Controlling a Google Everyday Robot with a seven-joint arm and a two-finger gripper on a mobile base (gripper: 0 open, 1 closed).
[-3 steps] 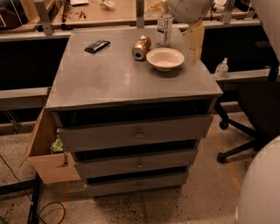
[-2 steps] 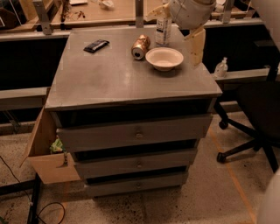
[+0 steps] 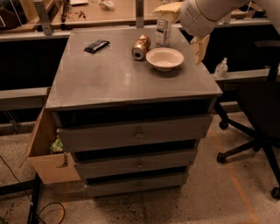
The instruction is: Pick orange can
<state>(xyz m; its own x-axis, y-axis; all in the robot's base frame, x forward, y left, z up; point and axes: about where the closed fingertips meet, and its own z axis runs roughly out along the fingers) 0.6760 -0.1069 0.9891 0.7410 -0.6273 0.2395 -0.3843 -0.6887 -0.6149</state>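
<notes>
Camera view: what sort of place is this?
Probably an office or lab workroom: a grey drawer cabinet, a wheeled office chair to its right, and wooden workbenches behind. The gripper hangs open above the cabinet's back right corner, near the orange can.

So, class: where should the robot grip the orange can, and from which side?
Probably grip the orange can mid-body from above, closing across its round sides: it lies on its side, silver end toward the camera, white bowl close beside it. The gripper hangs over the cabinet top, back right.
</notes>
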